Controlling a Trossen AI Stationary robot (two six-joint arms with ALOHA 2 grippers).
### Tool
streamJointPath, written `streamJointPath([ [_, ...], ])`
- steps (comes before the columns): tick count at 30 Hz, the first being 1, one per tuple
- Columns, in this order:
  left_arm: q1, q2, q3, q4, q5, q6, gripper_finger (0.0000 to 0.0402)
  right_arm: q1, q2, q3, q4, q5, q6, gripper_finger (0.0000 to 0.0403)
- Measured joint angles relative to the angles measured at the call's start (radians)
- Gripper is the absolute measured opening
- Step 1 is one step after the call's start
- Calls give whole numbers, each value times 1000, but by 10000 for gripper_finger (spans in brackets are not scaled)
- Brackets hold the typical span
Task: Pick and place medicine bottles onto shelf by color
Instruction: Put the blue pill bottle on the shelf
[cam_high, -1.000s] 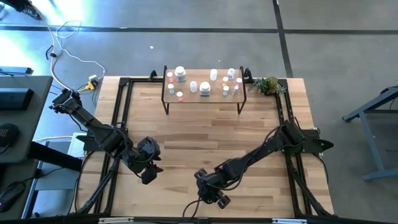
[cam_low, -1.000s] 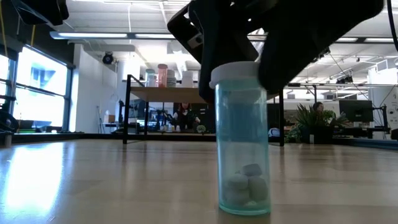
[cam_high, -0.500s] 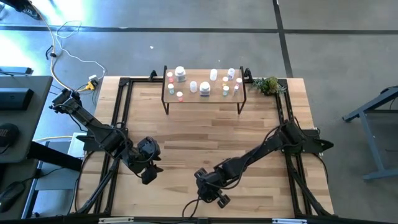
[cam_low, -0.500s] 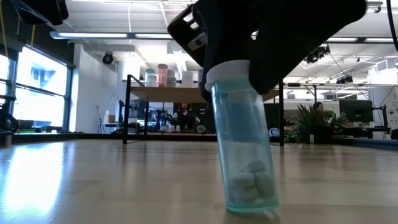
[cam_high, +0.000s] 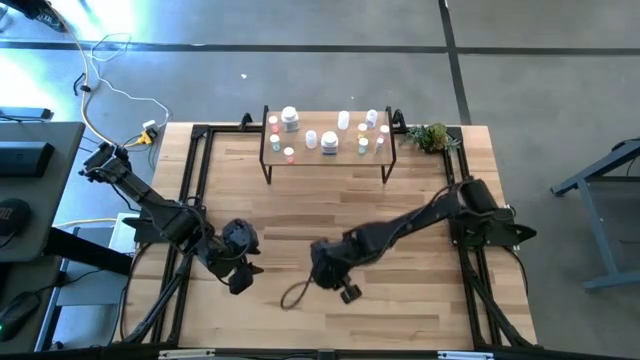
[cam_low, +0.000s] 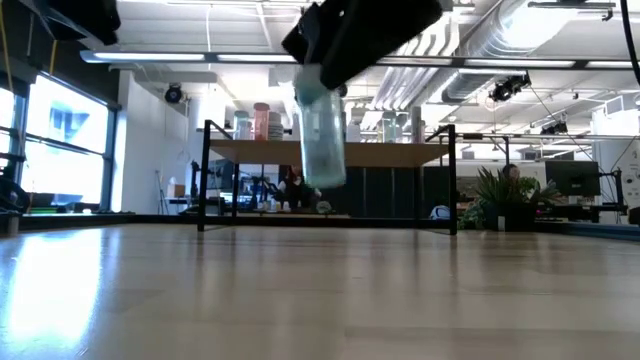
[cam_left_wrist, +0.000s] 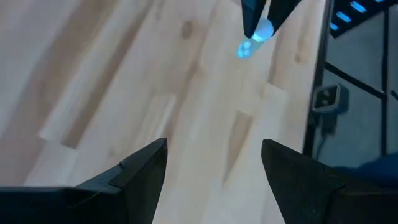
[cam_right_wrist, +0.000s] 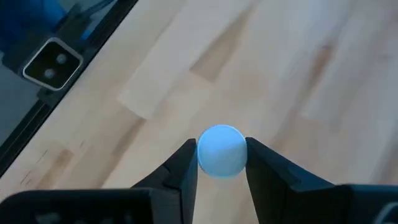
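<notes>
Right gripper (cam_right_wrist: 221, 171) has its two fingers closed narrow on the white cap of a blue-tinted bottle (cam_low: 322, 140), clear of the tabletop (cam_high: 330, 215). In the low view the bottle hangs in the air, slightly tilted, level with the top of the shelf (cam_low: 330, 153) but well in front of it. High view puts that gripper (cam_high: 333, 272) over the near middle of the table, well apart from the shelf (cam_high: 328, 140) at the far edge.

Shelf already carries a scatter of medicine bottles (cam_high: 330, 142) (white, with pink and green ones among them).

Left gripper (cam_left_wrist: 214, 165): fingers spread wide, holding nothing, parked over the table's near left side (cam_high: 240, 265), well apart from the shelf.

Handling judgement: bottle looks like thin, stiff clear plastic and probably light. Smooth wall, likely slippery. The hold at the cap lets the body swing, hence the tilt (watch this on set-down). A grip lower on the body would steady it but crowd neighbours on the shelf. Tall and narrow, so it tips easily; set it down upright among the like-coloured ones.
</notes>
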Motion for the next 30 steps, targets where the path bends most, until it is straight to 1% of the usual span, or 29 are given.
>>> streamJointPath([
  [5,41,-3,0,0,-42,77,252,-75,-69,0,-45,1,0,103],
  [9,101,-4,0,2,-39,162,252,-139,-119,0,-68,5,-9,103],
  [12,158,-4,0,14,-18,241,252,-190,-155,0,-74,12,-19,103],
  [15,229,-12,0,46,31,334,252,-246,-190,0,-75,19,-26,103],
  [19,335,-28,0,136,110,478,252,-326,-239,0,-75,23,-26,103],
  [22,424,-44,0,199,170,584,252,-385,-278,0,-82,58,-26,103],
  [30,680,-77,0,279,352,782,252,-537,-384,0,-93,113,-10,103],
])
